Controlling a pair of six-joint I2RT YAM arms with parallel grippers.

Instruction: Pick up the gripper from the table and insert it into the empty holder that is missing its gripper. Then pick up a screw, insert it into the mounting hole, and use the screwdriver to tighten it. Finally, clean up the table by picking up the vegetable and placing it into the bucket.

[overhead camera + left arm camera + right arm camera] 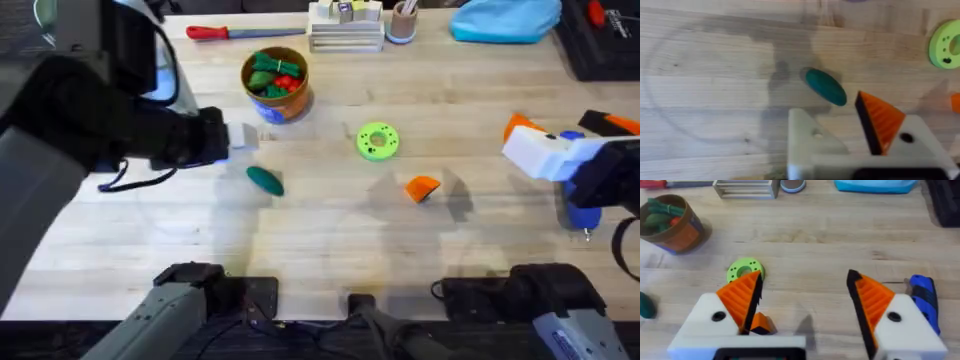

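The loose orange gripper (pixel 422 188) lies on the table right of centre; in the right wrist view this gripper (pixel 763 325) sits just behind one finger. My right gripper (pixel 805 277) (pixel 528 145) is open, with orange pads on both fingers. My left gripper (pixel 832 112) (pixel 235 140) is open too. One of its fingers is the bare white holder (pixel 810 142), the other carries an orange tip. The teal vegetable (pixel 825 86) (pixel 265 180) lies just ahead of it. The bucket (pixel 275 85) stands behind. The blue screwdriver (pixel 925 297) (pixel 582 214) lies by my right arm. The screw is out of view.
A green ring disc (pixel 377 141) lies mid-table. Along the back edge are a red-handled screwdriver (pixel 225 32), a white rack (pixel 345 30), a cup (pixel 402 22) and a blue cloth (pixel 505 18). A black case (pixel 605 40) sits at the far right.
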